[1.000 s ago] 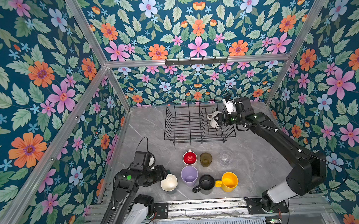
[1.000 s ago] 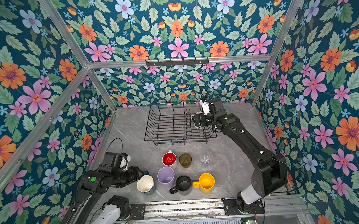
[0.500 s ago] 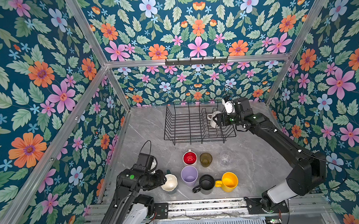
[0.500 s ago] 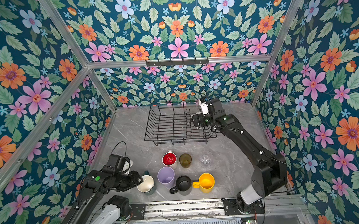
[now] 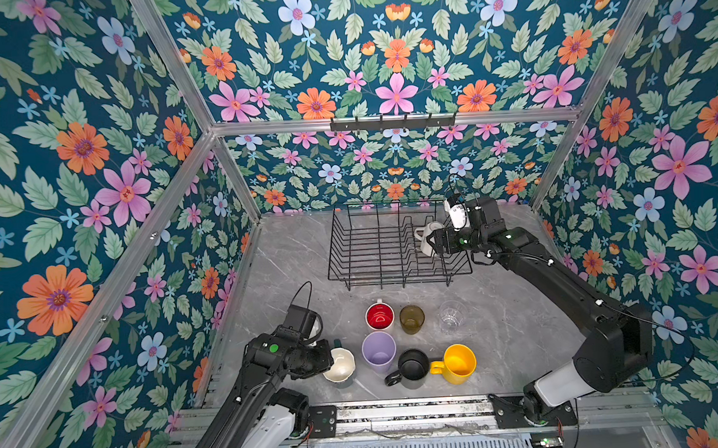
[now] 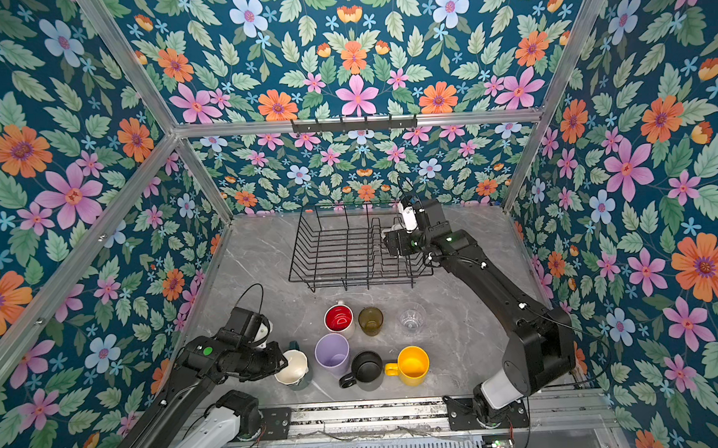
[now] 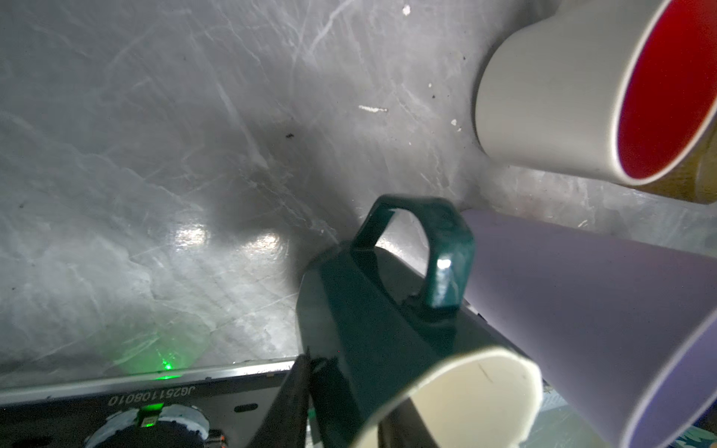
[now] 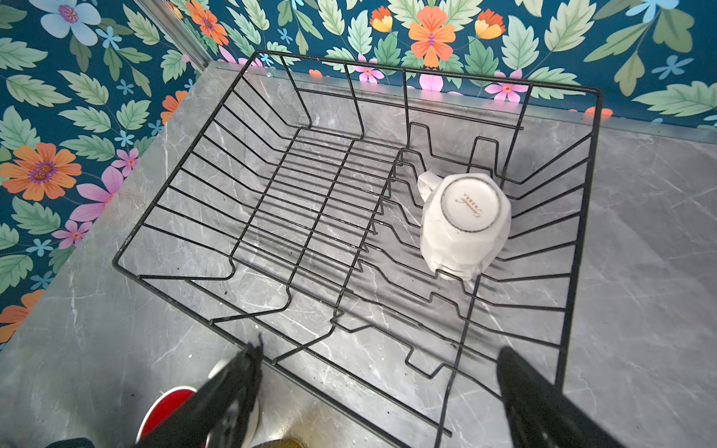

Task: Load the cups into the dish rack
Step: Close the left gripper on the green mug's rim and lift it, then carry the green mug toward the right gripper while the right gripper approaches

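In both top views, your left gripper [image 5: 328,359] is low at the near left of the counter [image 5: 292,269], right at the rim of the dark-green mug [image 5: 339,364]. Six other cups stand beside that mug in two rows. The near row has the lilac tumbler [image 5: 378,352], black mug [image 5: 412,364] and yellow mug [image 5: 459,363]. Behind them are the white mug with the red inside [image 5: 379,316], the amber glass [image 5: 412,318] and the clear glass [image 5: 451,316]. The dish rack [image 5: 397,276] sits farther back. Your right gripper [image 5: 435,244] hovers over its right end, just beside the cream mug [image 5: 426,235] that lies inside it.

In the left wrist view, the dark-green mug [image 7: 368,322] is in the lower middle of the frame, with its cream inside and angular handle showing. The handle overlaps the lilac tumbler [image 7: 582,322] in this view but does not touch it. One of your fingers [image 7: 291,399] lies along the mug's outer wall. Something dark shows inside the rim, so the fingers seem to straddle the wall, but you cannot tell whether they are pinching it. The white mug [image 7: 551,97] stands apart beyond them.

In the right wrist view, your right fingers [image 8: 232,391] are spread wide and grasp nothing. They hang above the near rim of the dish rack [image 8: 426,73]. The cream mug [image 8: 461,225] sits base up among the divider prongs at one end of the rack. The rest of the rack holds no cups.
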Robot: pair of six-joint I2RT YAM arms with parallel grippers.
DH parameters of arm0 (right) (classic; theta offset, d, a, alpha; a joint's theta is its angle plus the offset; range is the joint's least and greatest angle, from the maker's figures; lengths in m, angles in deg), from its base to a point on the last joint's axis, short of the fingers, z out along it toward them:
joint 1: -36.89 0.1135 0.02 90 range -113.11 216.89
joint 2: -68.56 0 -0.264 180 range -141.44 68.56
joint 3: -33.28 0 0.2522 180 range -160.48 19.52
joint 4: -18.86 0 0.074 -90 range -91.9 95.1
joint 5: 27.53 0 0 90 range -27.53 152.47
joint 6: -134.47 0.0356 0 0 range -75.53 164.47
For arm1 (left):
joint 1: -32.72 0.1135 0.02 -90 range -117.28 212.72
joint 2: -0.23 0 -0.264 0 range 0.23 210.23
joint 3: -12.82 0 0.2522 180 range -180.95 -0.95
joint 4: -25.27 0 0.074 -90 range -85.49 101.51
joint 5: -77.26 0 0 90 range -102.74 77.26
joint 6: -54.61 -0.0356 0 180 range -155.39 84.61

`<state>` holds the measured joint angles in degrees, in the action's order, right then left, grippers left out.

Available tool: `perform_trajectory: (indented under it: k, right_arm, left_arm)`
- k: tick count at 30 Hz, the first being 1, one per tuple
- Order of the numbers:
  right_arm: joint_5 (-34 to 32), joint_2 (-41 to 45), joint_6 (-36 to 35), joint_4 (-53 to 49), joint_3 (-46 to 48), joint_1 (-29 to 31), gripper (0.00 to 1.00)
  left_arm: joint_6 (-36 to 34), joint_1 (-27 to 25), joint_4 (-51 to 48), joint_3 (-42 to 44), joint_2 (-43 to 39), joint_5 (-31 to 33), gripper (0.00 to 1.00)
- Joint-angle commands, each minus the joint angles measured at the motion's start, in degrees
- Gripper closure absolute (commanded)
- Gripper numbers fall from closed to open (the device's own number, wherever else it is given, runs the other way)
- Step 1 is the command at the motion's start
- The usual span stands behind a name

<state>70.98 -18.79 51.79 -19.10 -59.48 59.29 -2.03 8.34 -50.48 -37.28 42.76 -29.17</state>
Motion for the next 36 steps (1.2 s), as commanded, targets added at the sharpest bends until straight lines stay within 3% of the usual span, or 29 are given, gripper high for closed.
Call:
perform_trajectory:
  k: [1, 15, 28, 36]
  right_arm:
    - [-0.6, 0.2, 0.1, 1.8, 0.2, 0.1, 0.06]
    - [-0.7, 0.4, -0.5, 1.8, 1.0, 0.1, 0.06]
    - [6.0, 3.0, 1.6, 4.4, 2.3, 0.1, 0.06]
    - [16.8, 7.8, 5.7, 10.6, 6.5, 0.1, 0.06]
  left_arm:
    - [2.2, -1.4, 2.4, 0.1, 0.8, 0.9, 0.76]
    - [2.2, -2.5, 1.9, -2.3, 2.3, 4.3, 1.0]
    - [-2.6, -2.5, 1.1, -17.1, -1.0, 13.3, 1.0]
    - [-10.9, -2.5, 17.5, -21.6, -1.4, 13.6, 1.0]
